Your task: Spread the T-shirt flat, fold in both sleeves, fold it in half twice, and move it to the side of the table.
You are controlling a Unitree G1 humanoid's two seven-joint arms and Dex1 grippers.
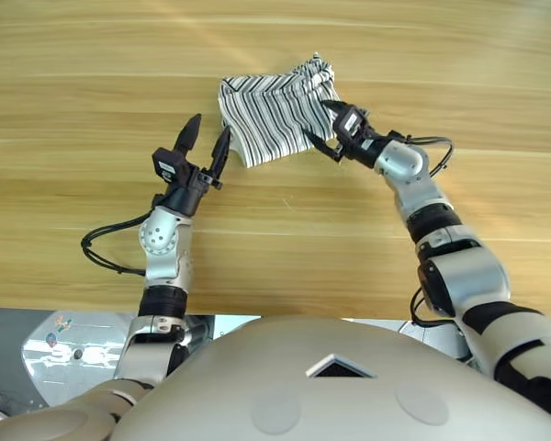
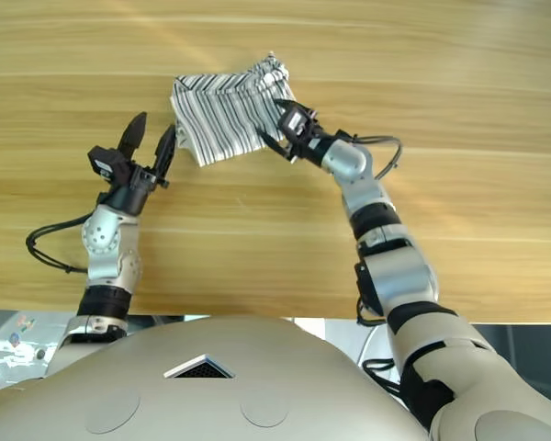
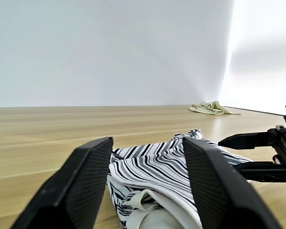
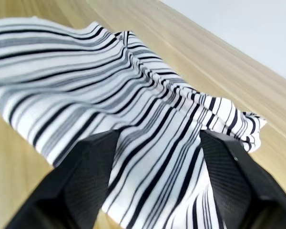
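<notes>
The striped T-shirt lies folded into a compact bundle on the wooden counter. The left claw is open, just beside the bundle's left edge. The right claw is open, fingers spread at the right edge.

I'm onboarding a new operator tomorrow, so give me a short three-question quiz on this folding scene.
1. True or false: the T-shirt lies fully spread out on the table.
2. Of the left pincer and the right pincer, which is open? A) left only B) right only C) both
3. Fill in: the T-shirt's pattern is ____.
Key: 1 false, it is a folded bundle; 2 C; 3 striped.
</notes>
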